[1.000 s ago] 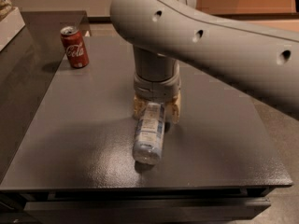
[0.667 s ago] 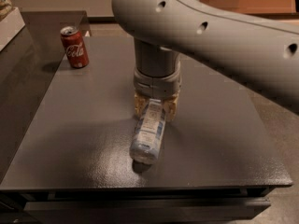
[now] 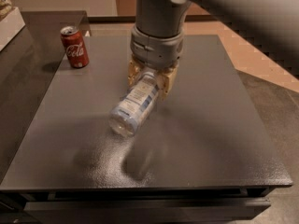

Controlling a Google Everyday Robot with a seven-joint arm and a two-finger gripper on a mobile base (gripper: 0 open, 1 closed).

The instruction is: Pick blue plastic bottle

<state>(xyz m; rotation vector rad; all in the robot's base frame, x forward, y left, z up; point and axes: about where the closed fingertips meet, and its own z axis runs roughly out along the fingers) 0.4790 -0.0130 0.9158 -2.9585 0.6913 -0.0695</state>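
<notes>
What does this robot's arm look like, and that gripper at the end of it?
The arm is a thick, smooth, light grey tube with rounded casing and no visible cables or markings. It ends in a ringed grey wrist collar. Below that, over the middle of the dark table, the gripper has two stubby tan-yellow fingers.

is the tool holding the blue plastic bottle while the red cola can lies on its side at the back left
No: the camera view shows the red cola can standing upright at the back left. The tool, above the table's middle, does hold the blue plastic bottle.
</notes>
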